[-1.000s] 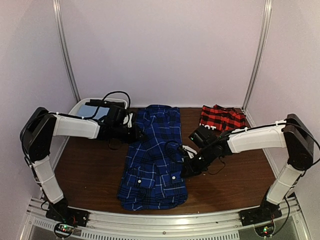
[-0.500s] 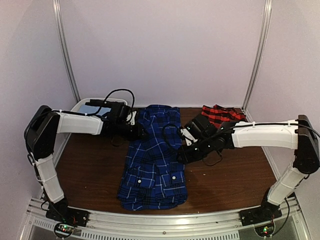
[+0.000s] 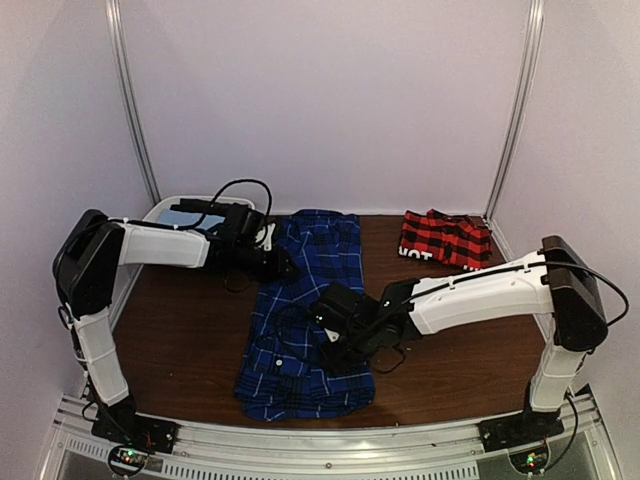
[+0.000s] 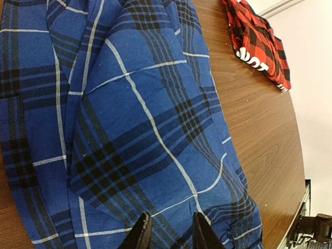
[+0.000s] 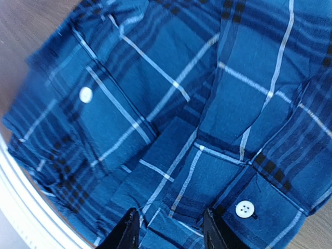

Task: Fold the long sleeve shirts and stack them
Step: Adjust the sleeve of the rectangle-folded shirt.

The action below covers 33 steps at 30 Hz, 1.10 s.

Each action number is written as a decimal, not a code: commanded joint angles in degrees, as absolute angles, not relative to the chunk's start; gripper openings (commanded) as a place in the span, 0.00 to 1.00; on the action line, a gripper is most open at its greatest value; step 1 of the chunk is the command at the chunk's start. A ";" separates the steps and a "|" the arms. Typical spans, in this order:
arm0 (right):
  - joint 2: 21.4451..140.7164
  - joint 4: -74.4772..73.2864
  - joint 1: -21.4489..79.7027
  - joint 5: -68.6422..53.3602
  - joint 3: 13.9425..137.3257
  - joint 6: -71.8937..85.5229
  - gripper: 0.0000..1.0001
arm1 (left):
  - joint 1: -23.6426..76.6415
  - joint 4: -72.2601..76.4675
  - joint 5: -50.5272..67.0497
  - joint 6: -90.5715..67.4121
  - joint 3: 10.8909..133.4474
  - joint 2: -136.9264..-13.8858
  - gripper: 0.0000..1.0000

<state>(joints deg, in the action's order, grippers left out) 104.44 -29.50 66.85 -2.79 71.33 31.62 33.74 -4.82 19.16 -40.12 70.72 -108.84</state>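
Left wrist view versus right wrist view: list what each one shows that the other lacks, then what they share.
Only the left wrist view shows the red-and-black check shirt, lying apart from the dark blue plaid shirt. Only the right wrist view shows two white buttons on the blue shirt and a pale rail past its hem. Both show the blue shirt on the wooden table, with that arm's own fingers apart over it: the left gripper and the right gripper.

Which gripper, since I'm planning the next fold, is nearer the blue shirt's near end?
Right. The right gripper is over the near end of the blue shirt, by its buttons; the left gripper is at its far left edge.
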 commanded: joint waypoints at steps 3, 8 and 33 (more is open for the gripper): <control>108.59 -33.75 69.20 4.80 74.97 33.97 0.45 | 33.31 -4.20 19.71 -39.20 72.07 -109.91 0.28; 110.36 -32.79 69.68 4.56 75.22 34.10 0.51 | 33.27 -4.22 20.00 -39.14 72.25 -110.40 0.28; 110.36 -38.00 70.38 -4.62 80.73 30.40 0.00 | 32.65 -4.05 20.86 -38.75 72.98 -111.07 0.28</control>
